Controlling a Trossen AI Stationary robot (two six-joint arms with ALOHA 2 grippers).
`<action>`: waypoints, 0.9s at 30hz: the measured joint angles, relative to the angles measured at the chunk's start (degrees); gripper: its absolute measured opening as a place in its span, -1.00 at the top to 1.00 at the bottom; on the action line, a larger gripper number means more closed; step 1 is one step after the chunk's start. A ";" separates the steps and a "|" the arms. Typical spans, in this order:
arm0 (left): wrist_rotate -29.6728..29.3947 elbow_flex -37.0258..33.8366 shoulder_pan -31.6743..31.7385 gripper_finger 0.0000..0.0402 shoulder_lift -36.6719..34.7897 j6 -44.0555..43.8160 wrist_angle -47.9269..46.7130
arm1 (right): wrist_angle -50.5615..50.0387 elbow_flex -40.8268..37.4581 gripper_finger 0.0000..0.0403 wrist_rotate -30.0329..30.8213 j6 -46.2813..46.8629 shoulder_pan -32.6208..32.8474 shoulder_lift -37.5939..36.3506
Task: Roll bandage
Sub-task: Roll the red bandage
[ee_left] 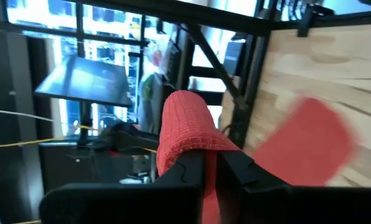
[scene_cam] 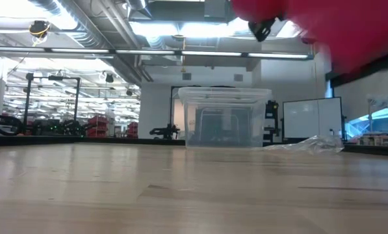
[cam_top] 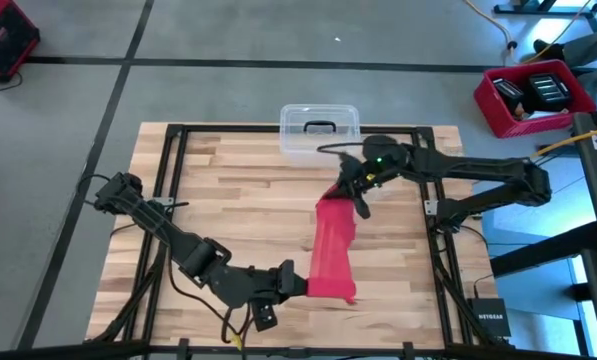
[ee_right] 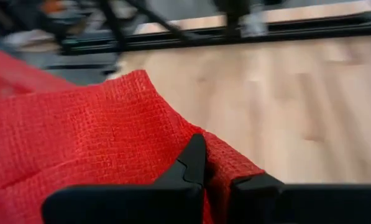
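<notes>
The bandage (cam_top: 330, 245) is a bright red woven strip stretched in the air between my two grippers. It runs from the table's near middle toward the far right. In the low view it shows only as a red blur (scene_cam: 323, 19) high above the tabletop. My left gripper (cam_top: 300, 283) is shut on its near end. My right gripper (cam_top: 352, 196) is shut on its far end. My left gripper pinches the bandage's near end (ee_left: 191, 140) between its two shut fingers. It comes in roughly level from the table's left. The fabric bulges in a fold over the fingertips, and the rest of the strip runs off toward the other arm, clear of the table. My right gripper pinches the bandage's far end (ee_right: 204, 146) between its two fingers, close to the edge of the cloth. It slants down from the table's far right. The weave spreads out wide beyond the fingers, and the wooden tabletop shows below it.
A clear plastic box (cam_top: 319, 130) with a dark handle stands at the table's far edge and shows in the low view (scene_cam: 225, 118). A crinkled clear wrapper (scene_cam: 314, 144) lies to its right. A black frame (cam_top: 168, 180) runs around the wooden tabletop.
</notes>
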 joint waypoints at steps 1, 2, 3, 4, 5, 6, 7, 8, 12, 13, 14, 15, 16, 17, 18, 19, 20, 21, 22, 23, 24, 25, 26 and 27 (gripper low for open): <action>-0.17 0.84 0.00 0.97 0.00 0.53 -0.07 | 1.29 -0.40 0.95 -2.34 0.67 0.04 0.90; -0.35 1.66 0.00 0.97 0.00 1.19 -0.03 | 2.24 -0.84 0.95 -4.49 1.31 0.10 1.82; -0.68 2.29 0.01 0.96 0.00 2.33 0.23 | 3.00 -1.13 0.95 -6.69 2.00 0.57 2.77; -1.36 2.87 0.08 0.96 -0.02 3.71 0.38 | 4.40 -1.42 0.95 -8.35 2.64 1.18 3.76; -2.51 3.42 0.15 0.95 -0.02 5.14 0.69 | 5.26 -1.54 0.95 -9.41 2.72 1.69 4.75; -3.76 3.85 0.18 0.95 0.00 6.52 1.20 | 5.58 -1.67 0.95 -10.33 2.70 2.40 5.75; -4.83 4.45 0.28 0.95 0.00 7.76 1.18 | 6.51 -1.71 0.95 -11.29 2.70 3.22 6.71; -5.89 4.90 0.42 0.95 -0.13 8.68 1.32 | 7.92 -1.71 0.95 -12.10 2.70 4.05 7.65; -7.80 5.89 1.19 0.97 -0.94 9.39 1.42 | 11.40 -1.69 0.95 -13.08 4.03 7.13 10.39; -8.22 5.89 1.49 0.97 -1.03 9.20 1.40 | 11.81 -1.69 0.95 -13.07 4.70 7.85 10.79; -8.97 5.89 1.78 0.97 -1.03 9.22 1.40 | 11.79 -1.69 0.95 -12.96 5.35 8.56 11.15; -10.07 5.89 1.98 0.97 -1.05 9.24 1.30 | 11.76 -1.69 0.94 -12.91 5.51 9.10 11.47; -11.26 5.89 2.12 0.97 -1.05 9.24 1.02 | 11.68 -1.69 0.93 -12.83 5.80 9.45 11.57; -12.07 5.89 2.34 0.97 -1.03 9.19 0.62 | 11.44 -1.69 0.89 -12.71 6.62 9.56 11.60; -12.26 5.88 2.55 0.96 -1.03 8.83 0.41 | 11.35 -1.69 0.85 -12.63 7.57 9.57 11.60; -12.32 5.70 2.72 0.95 -1.03 8.26 0.50 | 11.36 -1.69 0.79 -12.58 8.87 9.52 11.60; -12.37 5.50 2.84 0.94 -1.05 7.81 0.37 | 11.35 -1.69 0.72 -12.66 9.83 9.37 11.60; -12.38 5.48 2.84 0.94 -1.05 6.91 -0.14 | 11.29 -1.69 0.64 -12.83 10.31 9.33 11.51; -12.38 5.42 2.90 0.94 -1.05 6.06 -0.86 | 10.93 -1.69 0.55 -13.05 10.58 8.89 11.22; -12.40 5.37 3.02 0.95 -1.05 5.01 -1.71 | 10.50 -1.60 0.46 -13.31 10.70 8.34 11.04; -12.41 5.37 3.12 0.95 -1.05 4.05 -2.47 | 9.44 -0.99 0.37 -13.48 11.41 7.82 10.91; -12.43 5.37 3.13 0.96 -1.05 3.03 -3.37 | 7.96 -0.21 0.28 -13.61 12.26 7.11 10.58; -12.47 5.37 3.15 0.96 -1.05 1.76 -4.38 | 5.16 0.56 0.19 -13.63 13.57 6.20 10.08; -12.57 5.37 3.15 0.96 -1.05 0.27 -5.43 | 1.85 1.57 0.12 -13.68 14.81 5.39 9.89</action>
